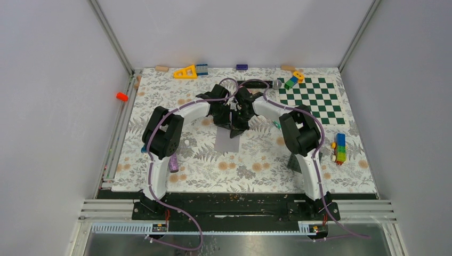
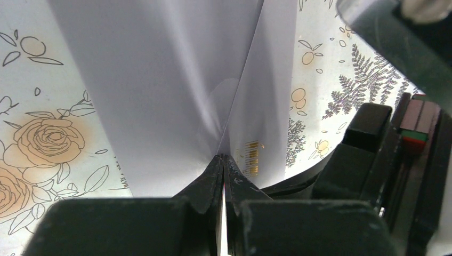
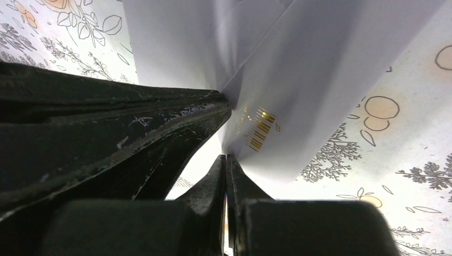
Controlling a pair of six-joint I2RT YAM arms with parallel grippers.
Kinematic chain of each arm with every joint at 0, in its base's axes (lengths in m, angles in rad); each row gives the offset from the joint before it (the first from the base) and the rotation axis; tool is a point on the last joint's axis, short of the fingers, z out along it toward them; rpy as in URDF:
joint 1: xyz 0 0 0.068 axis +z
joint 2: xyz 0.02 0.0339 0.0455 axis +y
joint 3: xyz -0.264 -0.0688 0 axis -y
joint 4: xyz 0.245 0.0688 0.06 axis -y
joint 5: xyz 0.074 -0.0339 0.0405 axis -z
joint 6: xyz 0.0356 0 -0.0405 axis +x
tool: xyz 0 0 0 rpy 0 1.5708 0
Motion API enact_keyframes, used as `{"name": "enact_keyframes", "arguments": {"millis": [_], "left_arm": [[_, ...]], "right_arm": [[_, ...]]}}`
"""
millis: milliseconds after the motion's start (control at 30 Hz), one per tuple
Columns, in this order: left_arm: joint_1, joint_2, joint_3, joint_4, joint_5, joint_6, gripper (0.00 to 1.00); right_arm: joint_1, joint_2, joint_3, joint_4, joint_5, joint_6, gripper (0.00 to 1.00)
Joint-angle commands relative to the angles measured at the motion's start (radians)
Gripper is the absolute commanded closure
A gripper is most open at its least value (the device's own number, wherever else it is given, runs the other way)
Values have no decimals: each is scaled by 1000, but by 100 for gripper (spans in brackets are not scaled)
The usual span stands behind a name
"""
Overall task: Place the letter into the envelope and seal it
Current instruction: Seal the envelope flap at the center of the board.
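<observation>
As the flat light grey paper envelope point(image 1: 229, 143), trailing toward 6 o'clock from the centre of the floral mat point(image 1: 256, 170), is clamped by both left gripper point(image 2: 224, 160) and right gripper point(image 3: 226, 158), and no tan letter is seen, insertion cannot be confirmed and sealing is judged outstanding.

Left tool point(image 2: 224, 160) and right tool point(image 3: 226, 159) both clamped, close together.

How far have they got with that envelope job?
No tan letter shows anywhere, so it may already be inside; I cannot tell. In hand: the left pincer and right pincer both pinch the grey envelope, close together. Left: sealing, which these views cannot confirm as done.
</observation>
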Motion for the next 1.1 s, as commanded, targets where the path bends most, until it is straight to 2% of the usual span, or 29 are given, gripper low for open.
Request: {"name": "enact_keyframes", "arguments": {"millis": [0, 700, 867, 1067], "left_arm": [[-15, 30, -11, -10, -20, 18, 100], [-18, 3, -57, -7, -28, 17, 100], [-18, 5, -55, -10, -49, 21, 100], [-17, 16, -39, -21, -53, 23, 100]], "right_arm": [[10, 20, 32, 0, 49, 40, 100], [11, -2, -11, 46, 98, 146, 100], [11, -10, -19, 38, 90, 116, 100], [12, -94, -115, 38, 83, 46, 100]]}}
